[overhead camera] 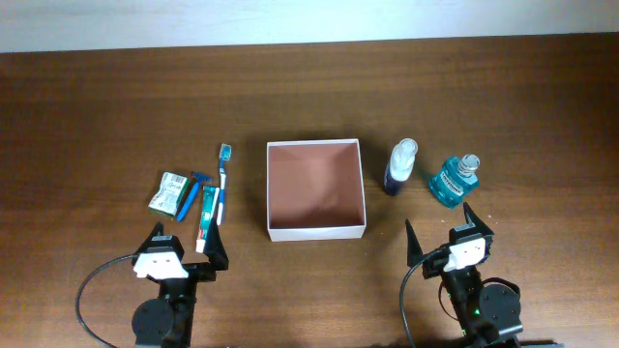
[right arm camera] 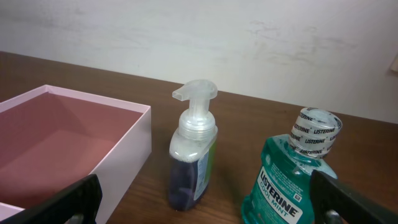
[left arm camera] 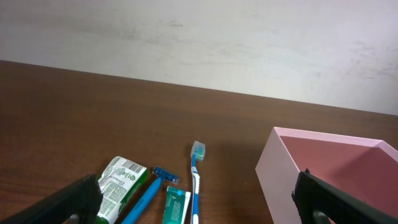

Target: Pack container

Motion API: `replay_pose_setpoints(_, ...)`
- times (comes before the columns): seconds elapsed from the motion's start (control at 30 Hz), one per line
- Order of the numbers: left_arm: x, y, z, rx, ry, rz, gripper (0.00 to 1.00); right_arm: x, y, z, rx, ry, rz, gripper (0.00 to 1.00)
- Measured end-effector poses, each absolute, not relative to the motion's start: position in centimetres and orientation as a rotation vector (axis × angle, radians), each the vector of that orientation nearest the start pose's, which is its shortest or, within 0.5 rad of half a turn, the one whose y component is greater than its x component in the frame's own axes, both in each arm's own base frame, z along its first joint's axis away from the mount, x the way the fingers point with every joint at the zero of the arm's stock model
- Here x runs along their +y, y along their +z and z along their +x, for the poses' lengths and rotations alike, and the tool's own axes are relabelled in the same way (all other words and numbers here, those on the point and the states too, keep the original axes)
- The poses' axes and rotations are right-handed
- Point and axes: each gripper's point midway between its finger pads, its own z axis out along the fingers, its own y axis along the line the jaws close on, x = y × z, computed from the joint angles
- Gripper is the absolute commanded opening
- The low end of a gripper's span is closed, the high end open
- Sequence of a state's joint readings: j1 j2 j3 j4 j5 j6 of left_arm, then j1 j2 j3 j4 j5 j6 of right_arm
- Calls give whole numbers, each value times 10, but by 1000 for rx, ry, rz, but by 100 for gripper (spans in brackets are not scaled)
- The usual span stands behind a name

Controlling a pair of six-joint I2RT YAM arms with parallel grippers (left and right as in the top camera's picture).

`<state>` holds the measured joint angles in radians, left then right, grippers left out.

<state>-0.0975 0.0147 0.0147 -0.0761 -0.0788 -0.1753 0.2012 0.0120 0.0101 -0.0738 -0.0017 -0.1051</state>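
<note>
**Box at centre of frame, toiletries on either side**

Dark brown wood grain is seen across the table (overhead camera: 97, 106), which fills nearly the whole overhead frame. A pale wall (overhead camera: 290, 19) is shown as a strip along the top edge, and it is seen again behind the table in both wrist views.

The container (overhead camera: 315, 188), a square, shallow box with white walls, is placed flat at the centre of the frame. Only its reddish-brown floor is shown inside.

Right of centre, a clear pump bottle (overhead camera: 399, 166) is stood upright just beside the box's right wall; dark blue liquid is held in its lower part. Further right, a mouthwash bottle (overhead camera: 455, 181) filled with teal liquid is stood near the pump bottle, its cap wrapped in a printed seal.

Left of centre, a green packet (overhead camera: 171, 191), a blue razor (overhead camera: 191, 196), a toothpaste tube (overhead camera: 207, 217) and a toothbrush (overhead camera: 222, 179) are laid close together on the wood.

At lower left, the left gripper (overhead camera: 184, 242) is held with its jaws spread wide, nothing pinched. At lower right, the right gripper (overhead camera: 443, 228) is likewise spread wide, gripping nothing.
</note>
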Motion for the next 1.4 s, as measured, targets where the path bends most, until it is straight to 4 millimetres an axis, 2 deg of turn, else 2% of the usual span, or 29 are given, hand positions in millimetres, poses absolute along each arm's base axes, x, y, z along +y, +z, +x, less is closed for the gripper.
replay_pose_setpoints(0.17, -10, 159, 246, 1644, -143, -124, 99, 52, 158, 241, 1624, 90, -264, 98)
replay_pose_setpoints(0.23, -10, 159, 246, 1644, -143, -124, 100, 60, 160, 239, 1615, 145, -282, 98)
replay_pose_setpoints(0.4, -10, 159, 246, 1644, -143, -124, 99, 91, 164, 228, 1603, 399, -320, 98)
replay_pose_setpoints(0.6, -10, 159, 246, 1644, -143, -124, 99, 131, 166, 200, 1621, 783, -386, 98)
replay_pose_setpoints(0.8, -10, 159, 246, 1644, -143, -124, 99, 154, 172, 174, 1610, 1003, -489, 98)
replay_pose_setpoints(1.1, -10, 159, 246, 1644, -143, -124, 99, 162, 216, 156, 1477, 1126, -534, 98)
replay_pose_setpoints(1.4, -10, 159, 246, 1644, -143, -124, 99, 152, 319, 131, 1293, 1051, -555, 98)
